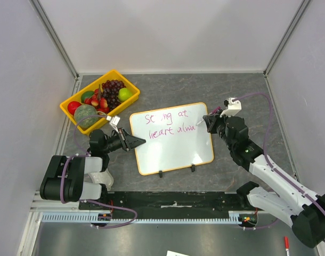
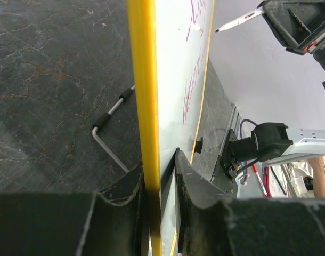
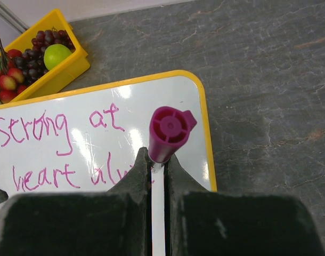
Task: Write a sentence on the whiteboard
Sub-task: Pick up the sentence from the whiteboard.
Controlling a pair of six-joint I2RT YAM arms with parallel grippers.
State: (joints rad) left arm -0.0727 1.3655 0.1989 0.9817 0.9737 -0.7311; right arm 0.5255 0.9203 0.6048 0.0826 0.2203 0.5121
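Note:
The whiteboard stands at a slant on the grey table with its orange-yellow frame edge-on in the left wrist view. My left gripper is shut on its left edge, one finger on each face. The sentence is in magenta and reads "Strong at / heart alw...". My right gripper is shut on a white marker, whose magenta end cap sticks up between the fingers. The marker's tip is at the end of the second line, near the board's right edge.
A yellow fruit tray with grapes, apples and a melon stands at the back left, close to the board's corner. Two black clip feet sit on the board's near edge. A bent metal rod behind the board is part of its stand. Enclosure walls stand on three sides.

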